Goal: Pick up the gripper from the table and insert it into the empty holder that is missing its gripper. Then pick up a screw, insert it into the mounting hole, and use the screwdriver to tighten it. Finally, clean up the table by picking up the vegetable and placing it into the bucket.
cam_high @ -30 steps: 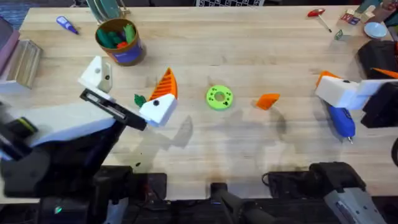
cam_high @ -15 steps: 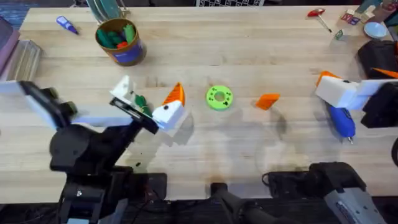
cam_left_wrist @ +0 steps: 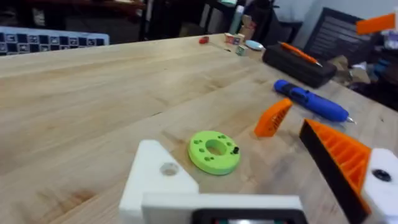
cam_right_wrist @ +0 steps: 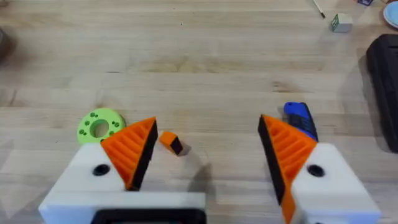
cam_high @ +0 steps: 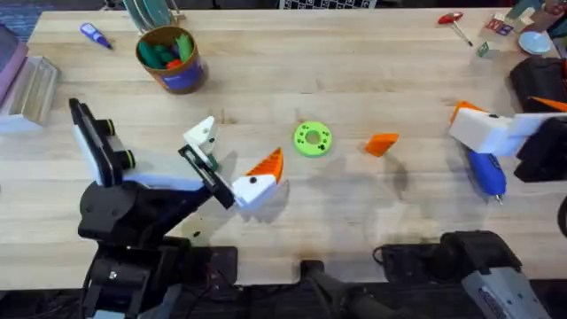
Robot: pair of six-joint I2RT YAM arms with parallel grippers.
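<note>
The left gripper hovered over the table just left of the green holed disc, its jaws spread wide and empty; one white finger carried an orange ribbed pad, while the other was the bare white holder with no pad on it; the loose orange gripper lay on the wood to the right of the disc, apart from it, and in the left wrist view it stood between the disc and the blue screwdriver; the right gripper hung at the table's right side, fingers parted with nothing between them, high above the screwdriver; the bucket sat at the far left with green and red pieces inside; the vegetable on the table could not be made out.
</note>
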